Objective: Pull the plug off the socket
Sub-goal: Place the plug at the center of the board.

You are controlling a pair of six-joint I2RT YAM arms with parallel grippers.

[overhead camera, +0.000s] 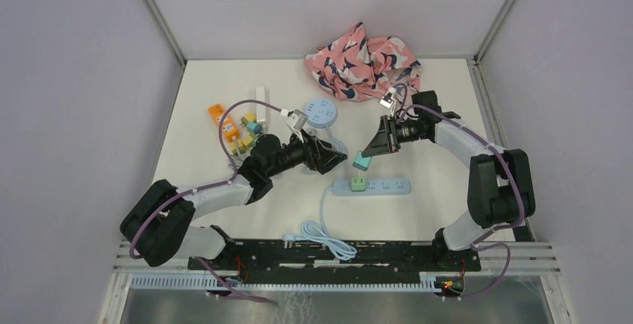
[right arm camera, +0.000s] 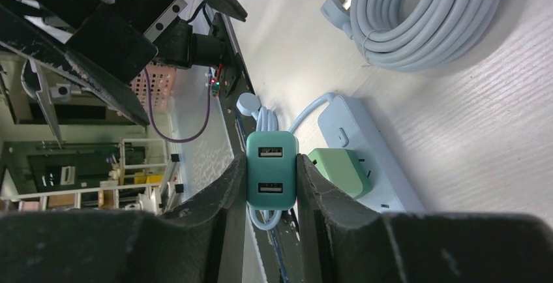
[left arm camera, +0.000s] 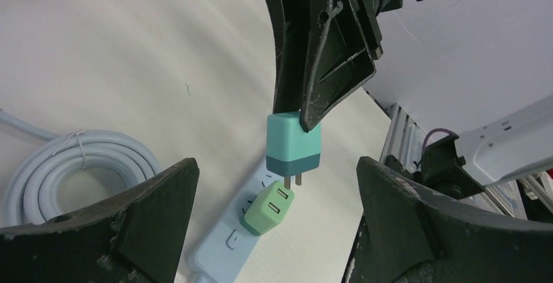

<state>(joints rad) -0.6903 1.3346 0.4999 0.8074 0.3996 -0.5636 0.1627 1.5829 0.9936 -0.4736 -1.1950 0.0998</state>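
Note:
A teal two-port plug hangs in the air with its prongs free of the pale blue socket strip. My right gripper is shut on the sides of the teal plug. From the left wrist its two prongs show just above a light green plug that still sits in the strip. My left gripper stands wide open and empty, just left of the teal plug, with a finger on either side and touching nothing.
A coiled white cable lies near the front edge. A pink patterned cloth lies at the back. A round blue socket hub and several small coloured adapters sit at the back left.

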